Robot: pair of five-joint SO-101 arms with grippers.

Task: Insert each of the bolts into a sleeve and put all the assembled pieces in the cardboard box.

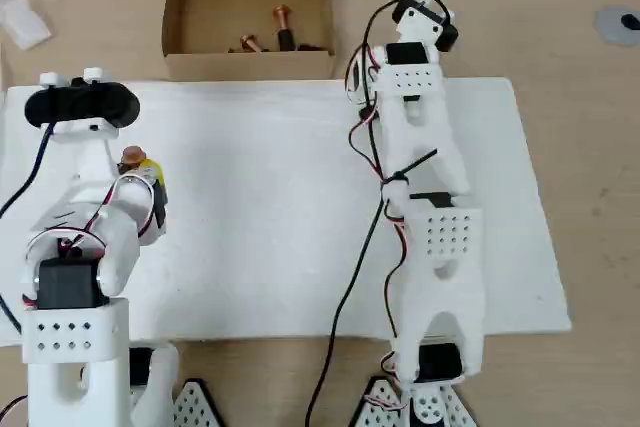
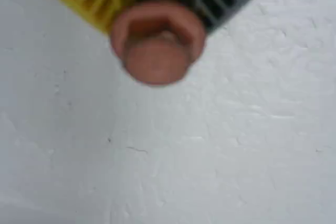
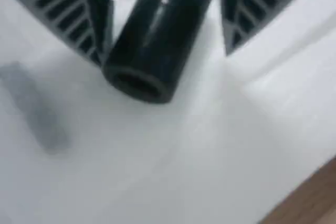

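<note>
Two arms lean over the mat [image 1: 260,227]; the left gripper [image 2: 157,17], folded near its base, pinches a copper bolt [image 2: 157,45]. The right gripper [image 3: 164,51], stretched forward, clasps a black sleeve [image 3: 157,30].

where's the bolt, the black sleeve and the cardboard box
bolt [image 2: 157,51]: left wrist view, on its round head
sleeve [image 3: 157,30]: right wrist view, on its black side wall
cardboard box [image 1: 250,66]: high view, on the wall that faces the arms
</note>
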